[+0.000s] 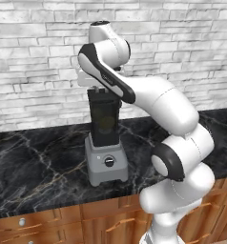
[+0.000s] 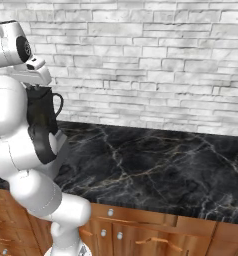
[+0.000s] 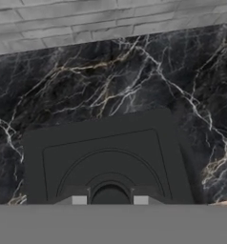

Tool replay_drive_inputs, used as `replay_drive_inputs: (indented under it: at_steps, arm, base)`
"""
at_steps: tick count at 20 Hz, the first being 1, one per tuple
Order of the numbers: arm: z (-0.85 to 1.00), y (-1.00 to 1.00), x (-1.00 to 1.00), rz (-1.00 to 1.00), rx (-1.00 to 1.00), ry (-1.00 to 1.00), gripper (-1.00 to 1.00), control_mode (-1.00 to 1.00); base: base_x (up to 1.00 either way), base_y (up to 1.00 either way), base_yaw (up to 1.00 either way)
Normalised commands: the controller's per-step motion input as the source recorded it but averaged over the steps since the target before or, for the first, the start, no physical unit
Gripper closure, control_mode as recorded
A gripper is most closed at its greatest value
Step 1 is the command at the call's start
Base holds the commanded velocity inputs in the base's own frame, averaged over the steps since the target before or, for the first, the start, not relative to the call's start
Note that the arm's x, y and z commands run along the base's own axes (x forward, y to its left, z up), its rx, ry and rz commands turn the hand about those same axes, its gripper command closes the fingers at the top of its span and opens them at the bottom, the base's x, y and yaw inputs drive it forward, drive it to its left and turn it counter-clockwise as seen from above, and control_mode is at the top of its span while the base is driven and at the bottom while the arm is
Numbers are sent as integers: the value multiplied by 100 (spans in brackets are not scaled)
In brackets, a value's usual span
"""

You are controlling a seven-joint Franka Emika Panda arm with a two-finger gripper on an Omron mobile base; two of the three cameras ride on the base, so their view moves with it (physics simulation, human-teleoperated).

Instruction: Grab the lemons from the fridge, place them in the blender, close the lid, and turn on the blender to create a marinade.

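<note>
1. Overhead, the pincer (image 3: 109, 200) hangs right at the lid (image 3: 106, 159), its two finger tips flanking the round knob at the lid's centre; they appear open around that knob, though the bottom of the hand view cuts off part of it.
2. The lid is a flat black square with raised curved ridges, and it sits on top of the blender (image 1: 105, 143).
3. The blender stands upright on the table (image 1: 34, 162), its light grey base carrying a round black knob on the front and a tall dark smoky jar above.
4. A dim yellowish shape shows through the jar wall in the left base view; it is too murky to say what it is.
5. From the right base view the jar (image 2: 41, 112) shows a handle on its side, clear of the white arm.
6. The table is black marble with pale and tan veins, glossy, and wide to either side of the blender.
7. Behind it rises a wall of whitewashed brick (image 2: 156, 65).
8. Below the table's edge run brown wooden cabinets (image 2: 141, 235) with small round silver knobs and wooden bar pulls.
</note>
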Motion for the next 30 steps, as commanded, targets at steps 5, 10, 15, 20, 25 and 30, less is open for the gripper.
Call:
replay_drive_inputs:
  at_steps: [5, 10, 15, 20, 25, 30]
  arm:
    - [-8, 0, -5, 0, -1, -4, 100, -100]
    - [-19, 3, -12, 0, -3, -6, 100, -100]
    - [-1, 1, -13, 1, 0, -5, 100, -100]
    - [0, 0, 0, 0, 0, -8, 100, -100]
    - [-8, 0, 24, 0, 0, -2, 100, -100]
    - [-27, 1, 0, 0, 0, 0, 100, -100]
  base:
    - [0, 0, 0]
    - [0, 0, 0]
    - [0, 0, 0]
    - [0, 0, 0]
    - [0, 0, 0]
    - [0, 0, 0]
